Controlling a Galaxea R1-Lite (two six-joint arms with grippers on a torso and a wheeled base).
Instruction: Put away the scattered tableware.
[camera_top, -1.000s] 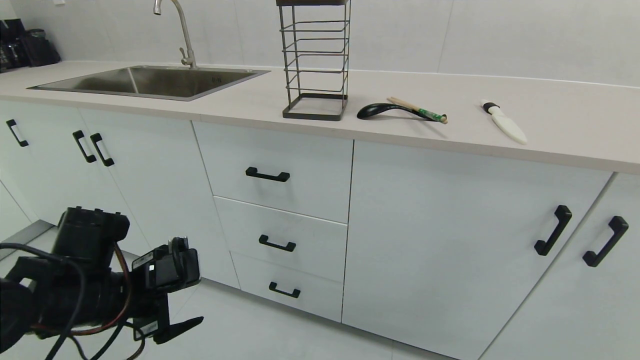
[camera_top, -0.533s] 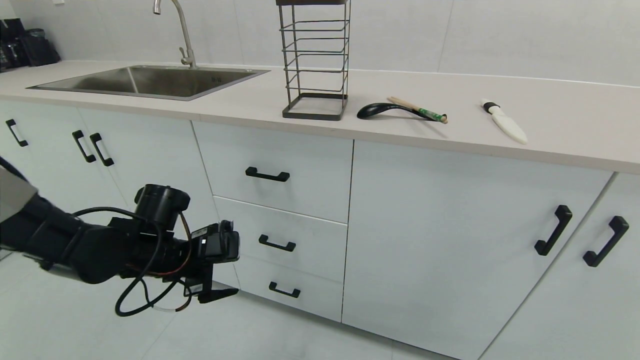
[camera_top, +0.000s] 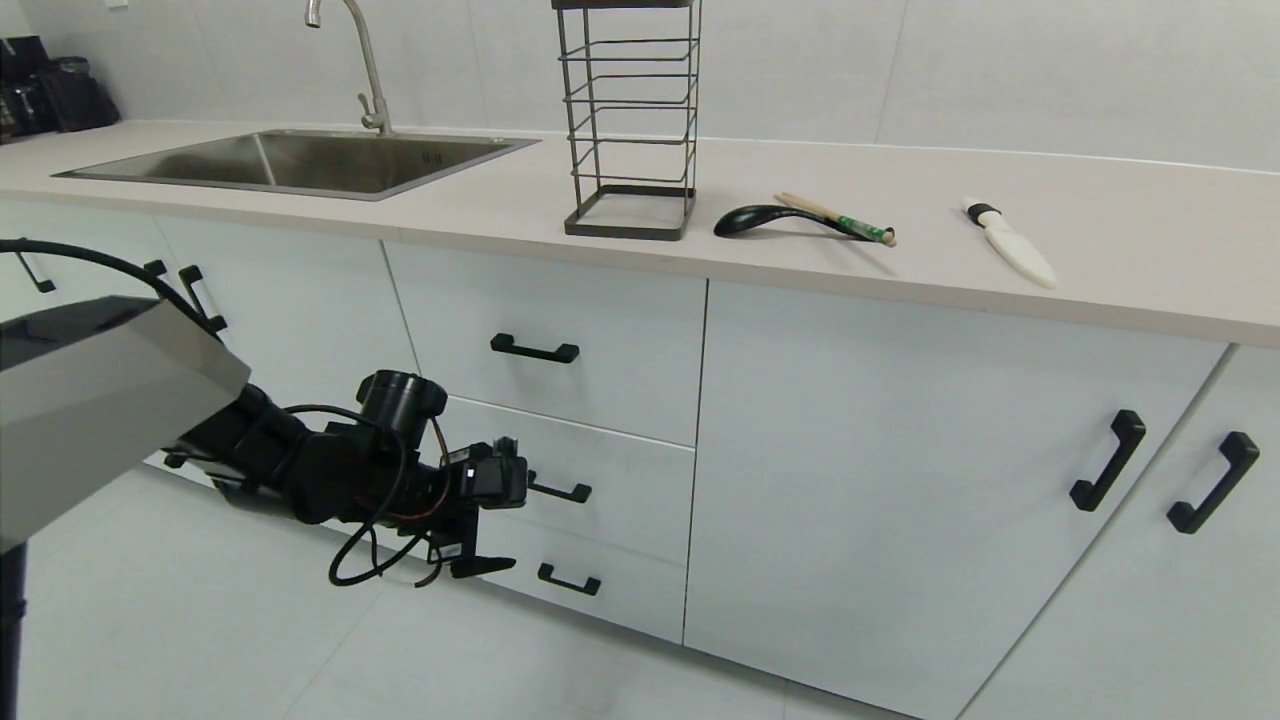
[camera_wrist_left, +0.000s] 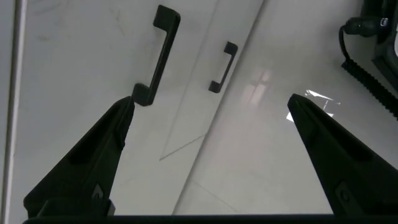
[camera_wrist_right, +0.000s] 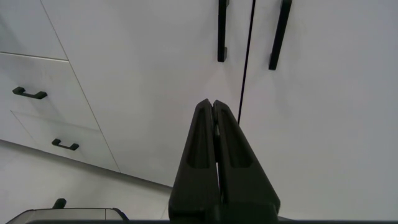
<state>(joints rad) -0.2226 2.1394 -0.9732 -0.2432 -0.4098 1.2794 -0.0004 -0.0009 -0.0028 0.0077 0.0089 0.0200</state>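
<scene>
"Drawers! The left pincer (camera_top: 518, 518) has swung in close. It is wide open and holds nothing, with the middle drawer handle (camera_top: 555, 490) just beside it."
"So a drawer gets opened first? The spoon (camera_top: 770, 218), chopsticks (camera_top: 835, 220) and white knife (camera_top: 1010, 245) lie high above it, off to its right, on the counter (camera_top: 900, 270)."
"I think so. The right pincer (camera_wrist_right: 213, 102) is shut tight on nothing. What's inside the drawers, I can't tell."

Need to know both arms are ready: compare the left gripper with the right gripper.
The left gripper has its jaws spread wide; the right gripper has them pressed shut. The left gripper sits low beside the middle drawer's handle; the right gripper faces the cabinet doors. Both hold nothing.
</scene>
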